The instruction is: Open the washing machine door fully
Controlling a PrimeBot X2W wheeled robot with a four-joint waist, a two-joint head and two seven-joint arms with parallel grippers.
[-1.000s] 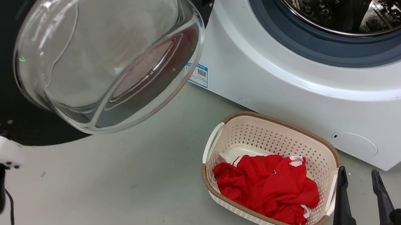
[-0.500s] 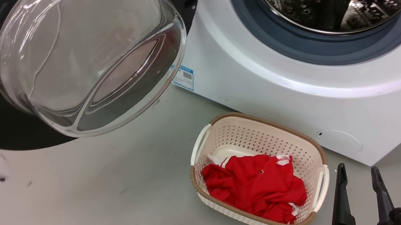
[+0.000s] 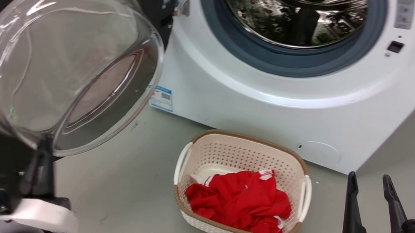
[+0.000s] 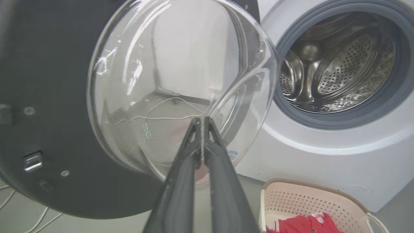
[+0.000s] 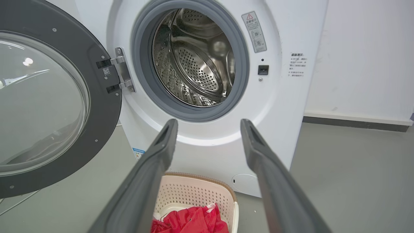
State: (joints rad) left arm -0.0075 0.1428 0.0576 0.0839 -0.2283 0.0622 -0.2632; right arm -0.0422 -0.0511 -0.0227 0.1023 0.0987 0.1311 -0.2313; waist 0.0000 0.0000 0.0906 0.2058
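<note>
Glossy black around a bulging clear glass bowl, the washing machine door (image 3: pixel 63 61) stands wide open at the frame's left, hinged to the white washing machine (image 3: pixel 278 103). The left gripper (image 3: pixel 44 143), jaws pressed together, points up at the bowl's lower rim at lower left. The right gripper (image 3: pixel 369 176), jaws spread, hovers at lower right beside a cream basket (image 3: pixel 250 141) of red cloth (image 3: pixel 240 199).
</note>
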